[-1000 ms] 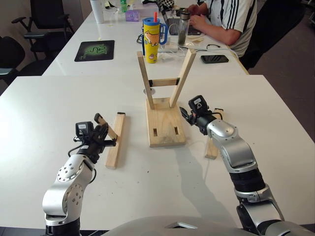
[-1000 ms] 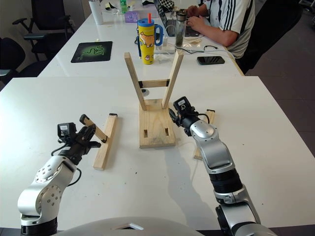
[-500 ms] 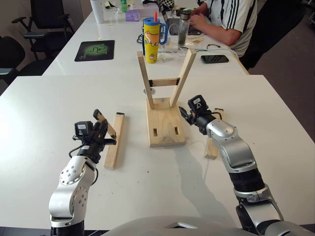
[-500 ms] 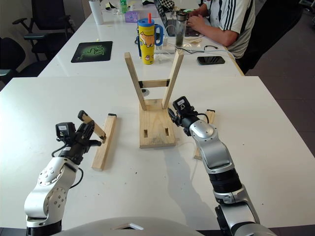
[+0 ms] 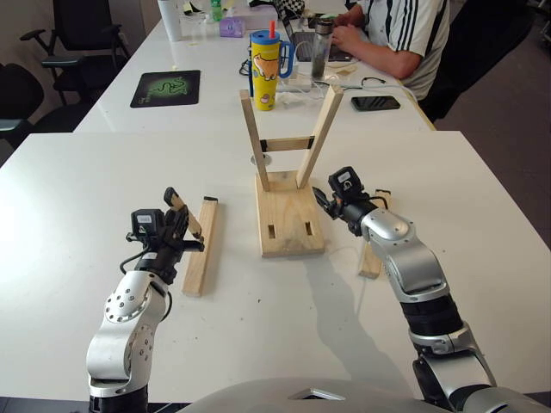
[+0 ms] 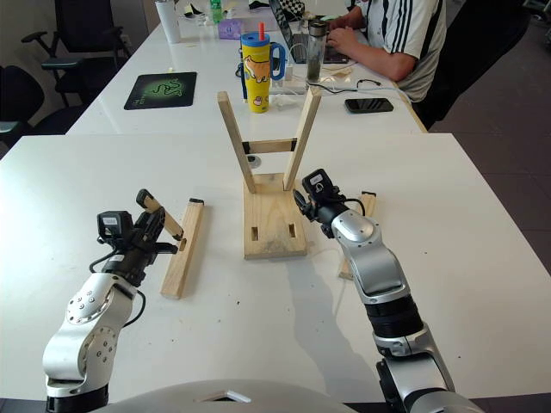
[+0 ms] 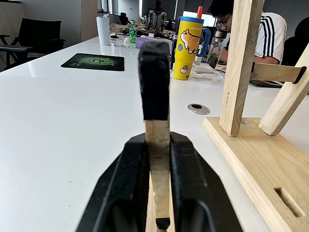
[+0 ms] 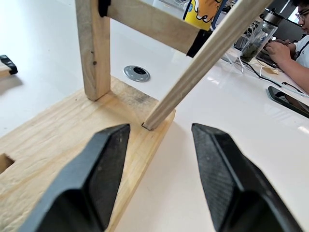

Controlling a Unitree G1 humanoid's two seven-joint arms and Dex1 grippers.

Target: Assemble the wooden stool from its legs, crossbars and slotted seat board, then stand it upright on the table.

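Gripping the crossbar [image 5: 181,213], the left gripper [image 5: 174,227] sits left of the seat board [image 5: 289,245], near its empty slots [image 5: 270,231]. The right gripper [image 5: 325,199], open, is at the seat board's right side.

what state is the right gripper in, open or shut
The right gripper is open: its fingers stand well apart, the seat board corner and table showing between them, nothing clamped.

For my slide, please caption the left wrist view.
Left gripper shut on a black-tipped wooden bar, beside the half-built stool on a white table.
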